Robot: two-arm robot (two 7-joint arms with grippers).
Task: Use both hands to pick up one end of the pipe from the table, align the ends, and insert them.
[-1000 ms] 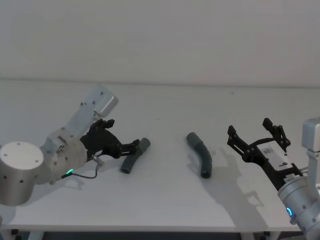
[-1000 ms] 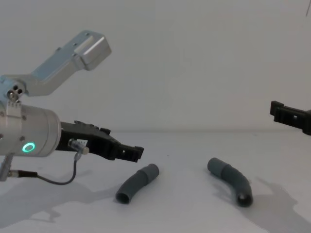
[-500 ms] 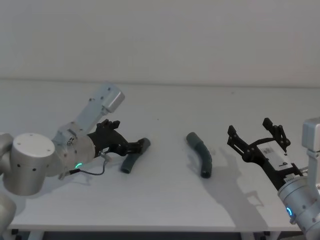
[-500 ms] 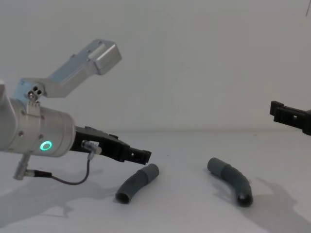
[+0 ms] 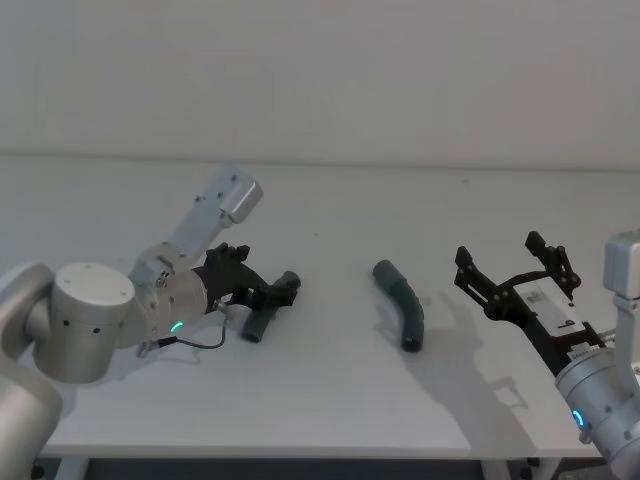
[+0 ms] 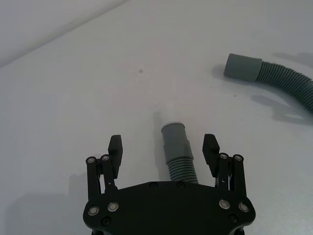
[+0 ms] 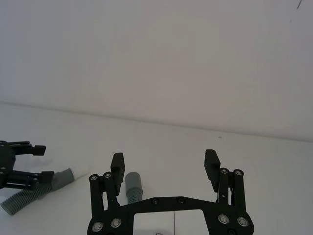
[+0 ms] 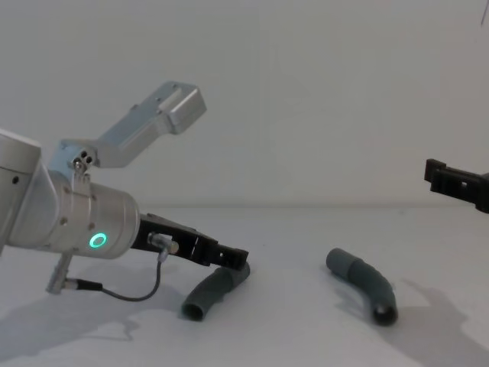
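From the head, the white table (image 5: pixel 330 400) has two grey tube pieces lying on it, well apart. The left claw (image 5: pixel 275 292) is low at the left tube piece (image 5: pixel 258 322), over its wide end. The right tube piece (image 5: pixel 402 305) lies near the middle. The right claw (image 5: pixel 512 272) is off to the right, wide open and holding nothing.

From the left wrist, the left claw (image 6: pixel 163 144) is open. The wide end of the left tube piece (image 6: pixel 177 149) sits between its two fingers (image 6: pixel 116 147), with a gap on each side. The right tube piece (image 6: pixel 274 81) lies farther off.

From the right wrist, the right claw (image 7: pixel 165 161) is open, with the right tube piece (image 7: pixel 132 186) apart from it.

From the chest, the left claw (image 8: pixel 229 256) is at the higher end of the left tube piece (image 8: pixel 210 294).
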